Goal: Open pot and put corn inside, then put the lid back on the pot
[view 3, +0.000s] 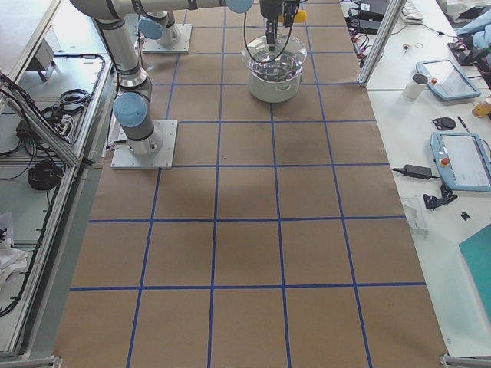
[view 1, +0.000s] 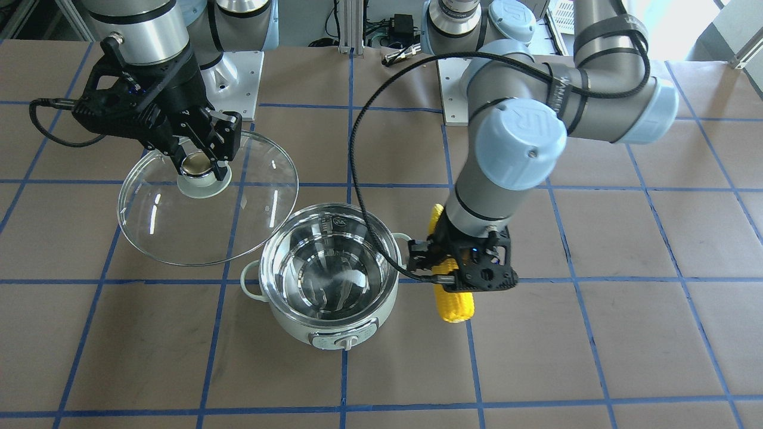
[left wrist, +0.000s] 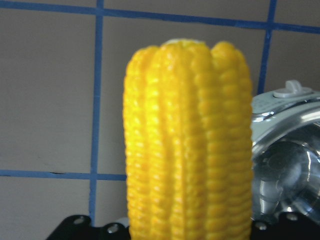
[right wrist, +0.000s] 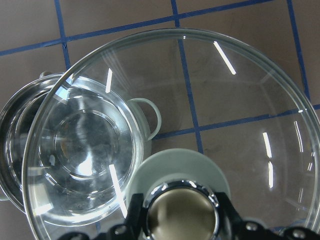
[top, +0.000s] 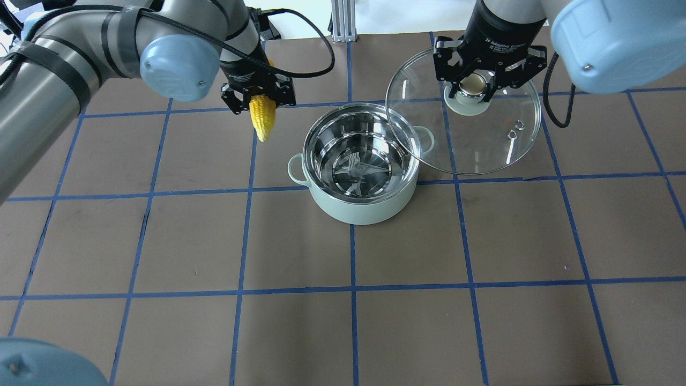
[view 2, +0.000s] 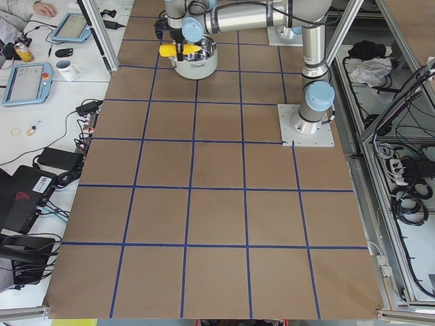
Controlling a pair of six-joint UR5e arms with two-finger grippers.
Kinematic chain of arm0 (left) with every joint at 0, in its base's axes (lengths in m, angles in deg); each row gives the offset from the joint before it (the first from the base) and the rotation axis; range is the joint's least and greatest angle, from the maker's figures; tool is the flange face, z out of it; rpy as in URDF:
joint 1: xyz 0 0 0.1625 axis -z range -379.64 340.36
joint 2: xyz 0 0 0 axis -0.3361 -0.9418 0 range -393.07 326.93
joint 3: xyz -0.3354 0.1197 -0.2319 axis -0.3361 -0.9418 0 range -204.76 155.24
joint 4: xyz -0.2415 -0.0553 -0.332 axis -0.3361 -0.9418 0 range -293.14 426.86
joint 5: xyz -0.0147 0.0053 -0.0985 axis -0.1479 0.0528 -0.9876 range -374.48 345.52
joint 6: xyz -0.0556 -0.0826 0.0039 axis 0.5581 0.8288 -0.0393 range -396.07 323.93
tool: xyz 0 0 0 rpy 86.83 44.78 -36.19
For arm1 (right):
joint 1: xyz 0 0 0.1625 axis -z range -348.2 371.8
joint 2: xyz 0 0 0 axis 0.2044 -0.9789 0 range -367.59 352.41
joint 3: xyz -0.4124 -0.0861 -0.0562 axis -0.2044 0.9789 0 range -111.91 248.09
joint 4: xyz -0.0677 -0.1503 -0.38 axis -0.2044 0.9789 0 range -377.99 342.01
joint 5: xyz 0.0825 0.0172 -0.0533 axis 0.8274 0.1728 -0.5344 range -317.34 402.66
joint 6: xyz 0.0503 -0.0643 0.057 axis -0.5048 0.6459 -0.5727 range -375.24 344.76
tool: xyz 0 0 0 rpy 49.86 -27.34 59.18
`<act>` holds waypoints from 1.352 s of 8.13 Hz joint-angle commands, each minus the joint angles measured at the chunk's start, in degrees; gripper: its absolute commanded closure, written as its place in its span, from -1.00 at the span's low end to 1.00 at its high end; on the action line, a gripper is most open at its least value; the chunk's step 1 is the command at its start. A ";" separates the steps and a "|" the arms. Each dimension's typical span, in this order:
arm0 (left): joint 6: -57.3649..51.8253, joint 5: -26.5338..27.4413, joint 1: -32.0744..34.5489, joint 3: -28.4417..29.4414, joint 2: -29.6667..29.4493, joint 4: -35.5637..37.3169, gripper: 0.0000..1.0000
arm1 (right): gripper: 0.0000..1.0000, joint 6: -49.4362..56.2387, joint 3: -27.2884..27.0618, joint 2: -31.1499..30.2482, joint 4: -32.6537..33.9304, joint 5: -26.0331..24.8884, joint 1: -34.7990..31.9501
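Note:
The mint-green pot (top: pixel 360 177) stands open on the table, its steel inside bare; it also shows in the front view (view 1: pixel 331 280). My left gripper (top: pixel 258 99) is shut on the yellow corn (top: pixel 262 117) and holds it in the air to the pot's left, also seen from the front (view 1: pixel 458 275) with the corn (view 1: pixel 452 301) and close up in the left wrist view (left wrist: pixel 189 145). My right gripper (top: pixel 474 86) is shut on the knob of the glass lid (top: pixel 482 145), held lifted beside the pot and overlapping its rim. The lid (right wrist: pixel 200 115) fills the right wrist view.
The brown table (top: pixel 343 300) has a blue tape grid. The arm bases (view 1: pixel 235 71) stand at the robot's edge. A side desk with tablets and a mug (view 2: pixel 66 68) lies beyond the table.

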 commanded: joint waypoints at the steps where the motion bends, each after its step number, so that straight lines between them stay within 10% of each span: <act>1: 7.64 -0.26 8.81 -0.14 0.26 0.64 1.00 | 0.69 2.06 -0.04 -0.17 -0.57 0.12 0.32; 9: 7.73 -3.33 12.96 -2.25 -6.94 6.26 0.98 | 0.70 6.10 -0.04 -0.52 -2.84 -0.76 0.58; 11: 7.73 -3.24 13.66 -2.86 -7.73 6.87 0.36 | 0.70 6.20 -0.13 -0.53 -3.03 -0.85 0.58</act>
